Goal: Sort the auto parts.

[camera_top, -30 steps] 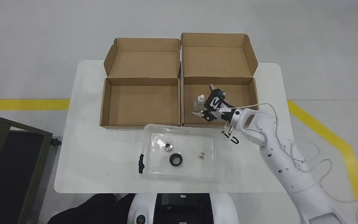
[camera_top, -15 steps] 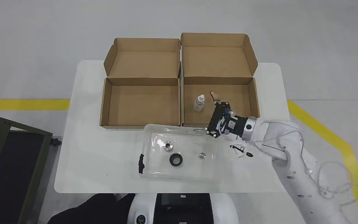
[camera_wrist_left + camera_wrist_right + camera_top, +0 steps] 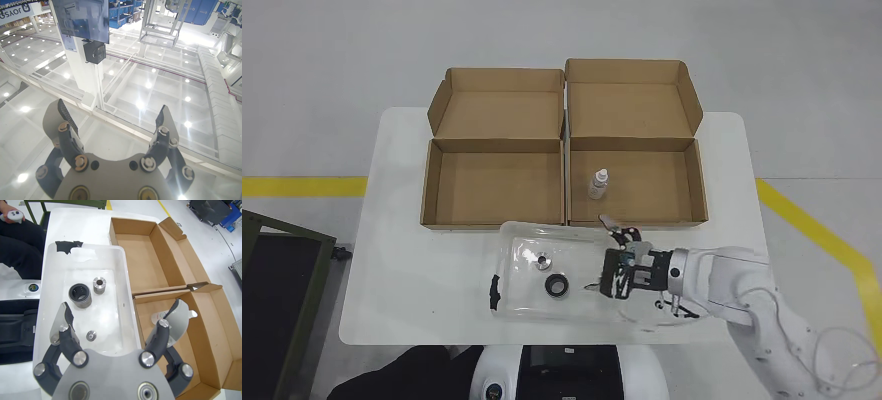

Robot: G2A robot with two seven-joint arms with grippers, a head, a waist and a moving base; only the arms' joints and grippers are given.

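Observation:
A clear plastic tray near the table's front edge holds a black ring-shaped bearing and a silver collet. My right gripper hovers open over the tray's right part. In the right wrist view the bearing, the collet and a small silver part lie on the tray floor below the open right gripper. A white bottle stands in the right cardboard box. My left gripper points up at the ceiling, open and holding nothing.
The left cardboard box sits beside the right one, both with lids folded back. Black tape marks the tray's left end. A dark green cart stands off the table's left side.
The right arm has drawn back from over the right box to above the tray. The bottle stays in the box.

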